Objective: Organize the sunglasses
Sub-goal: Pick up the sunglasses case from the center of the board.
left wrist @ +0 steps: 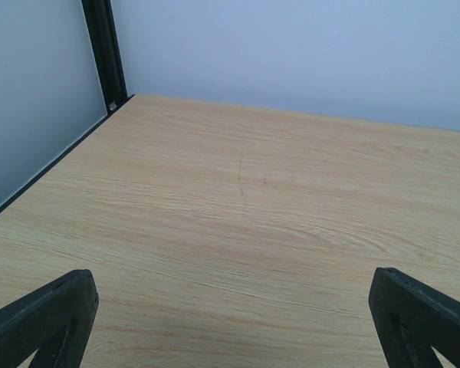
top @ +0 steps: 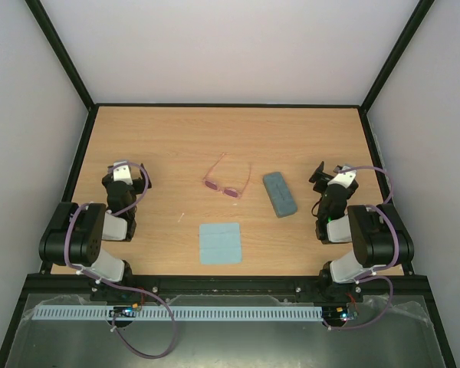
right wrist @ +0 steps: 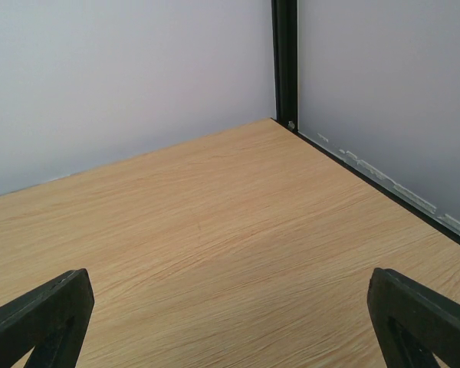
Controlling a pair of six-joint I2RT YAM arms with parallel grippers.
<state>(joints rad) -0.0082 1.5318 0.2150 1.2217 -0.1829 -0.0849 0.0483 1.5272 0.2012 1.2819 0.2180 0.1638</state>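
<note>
Nearest the arm bases lies a light blue cloth, flat and square, at 6 o'clock from the sunglasses. A blue-grey case sits just beside them at about 4 o'clock, its length running 11 to 5. The left gripper hovers well off at their 9 o'clock and the right gripper at their 3 o'clock. Each has its fingers spread wide and holds nothing, and each wrist view shows only bare wooden table. The sunglasses lie mid-table, apart from everything, with their arms unfolded. The lens front runs roughly 9 to 3, dipping a little toward 4, and faces the bases, while the slender arms trail away toward 12–1 o'clock. By my reading no step has begun: the first reach is still to come. It likely calls for a fine pinch on the thin frame, perhaps at the bridge, low to the table.
</note>
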